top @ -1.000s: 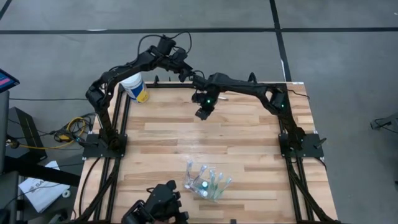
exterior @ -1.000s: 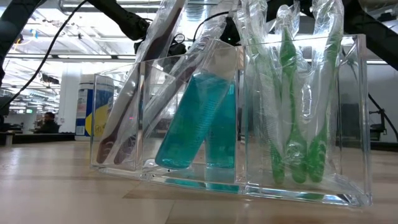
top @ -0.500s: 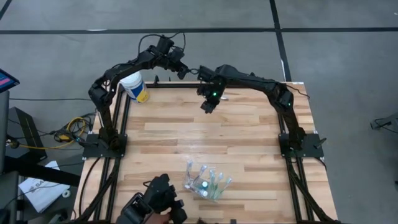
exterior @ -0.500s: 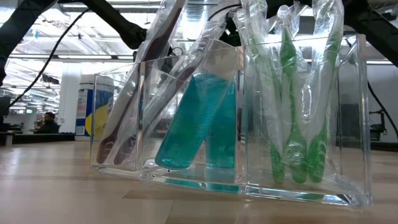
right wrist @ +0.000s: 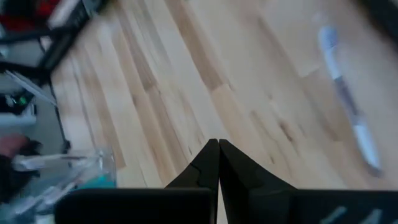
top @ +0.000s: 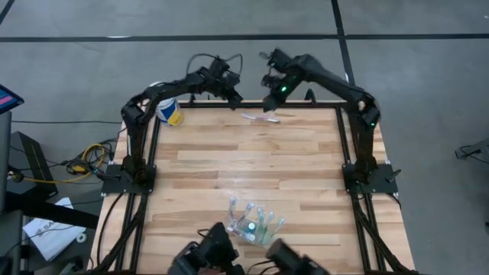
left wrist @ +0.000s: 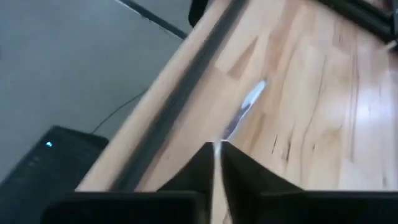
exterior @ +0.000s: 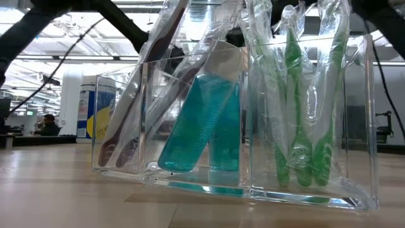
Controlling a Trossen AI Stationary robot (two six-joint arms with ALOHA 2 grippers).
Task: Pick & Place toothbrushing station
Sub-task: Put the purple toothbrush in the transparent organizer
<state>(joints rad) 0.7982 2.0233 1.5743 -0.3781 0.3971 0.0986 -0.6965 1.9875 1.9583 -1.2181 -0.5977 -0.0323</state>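
The toothbrushing station, a clear compartmented holder, stands on its base near the table's front edge. It holds wrapped purple and green toothbrushes and teal tubes. One wrapped toothbrush lies flat on the wood by the far edge. My left gripper is well above that toothbrush, nearly shut and empty. My right gripper hangs shut and empty above the far edge; in its wrist view the toothbrush lies farther off. My left gripper holds nothing between its two fingers. The fingers slant down from the table's far left and hang above the toothbrush. The toothbrush stretches away beyond the fingertips on the wood.
A white canister with a yellow label stands at the far left corner, under my left arm. The black frame rail runs along the far edge next to the toothbrush. Bare wood lies between the toothbrush and the station.
My right gripper has risen and drawn back from the far middle of the table toward the far edge, passing over the lying toothbrush. My left gripper has come lower but is still well above the toothbrush. The station has kept still.
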